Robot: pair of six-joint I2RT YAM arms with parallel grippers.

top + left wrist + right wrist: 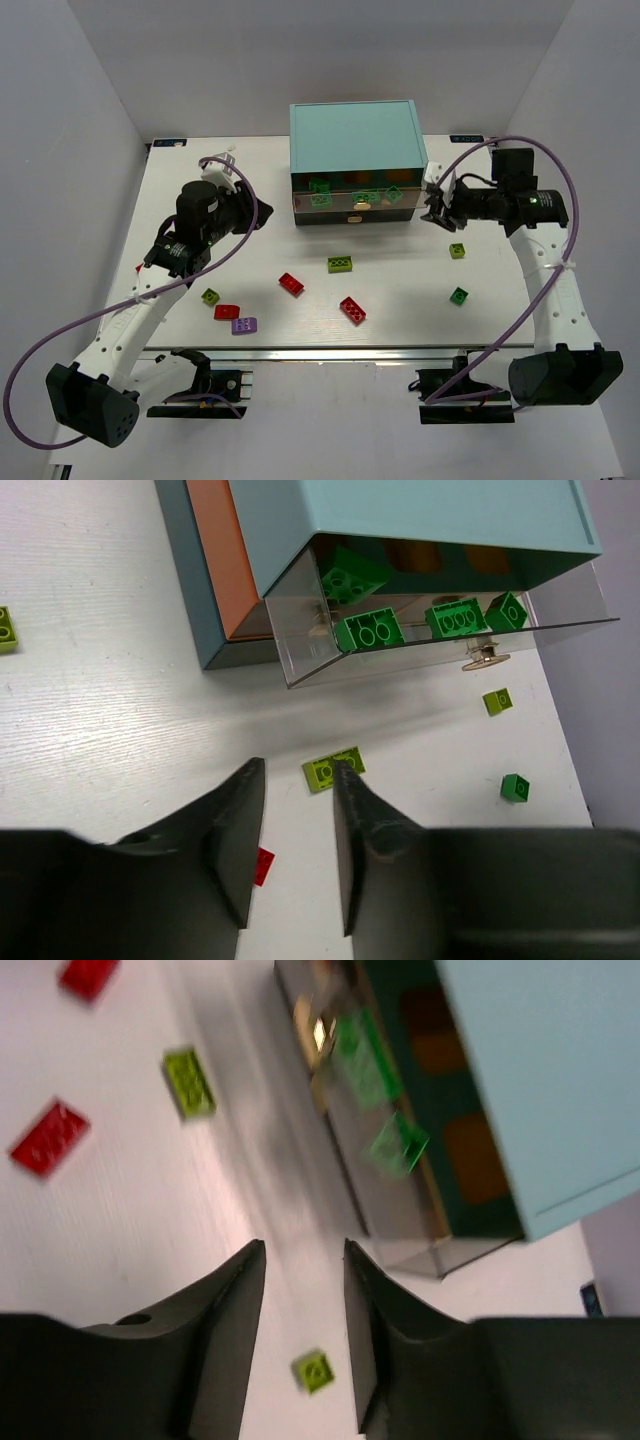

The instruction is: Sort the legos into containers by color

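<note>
The cabinet with the teal top stands at the back middle. Its top see-through drawer is pulled out and holds several green bricks, also blurred in the right wrist view. Loose on the table are two red bricks, a third red one, a purple one, yellow-green ones and a dark green one. My left gripper is open and empty, left of the drawer. My right gripper is open and empty at the drawer's right end, above the small yellow-green brick.
White walls close in the table on the left, back and right. A cream knob sticks out from the drawer front. The cabinet's lower drawers are shut. A yellow-green brick lies on the table, well away from my left fingertips.
</note>
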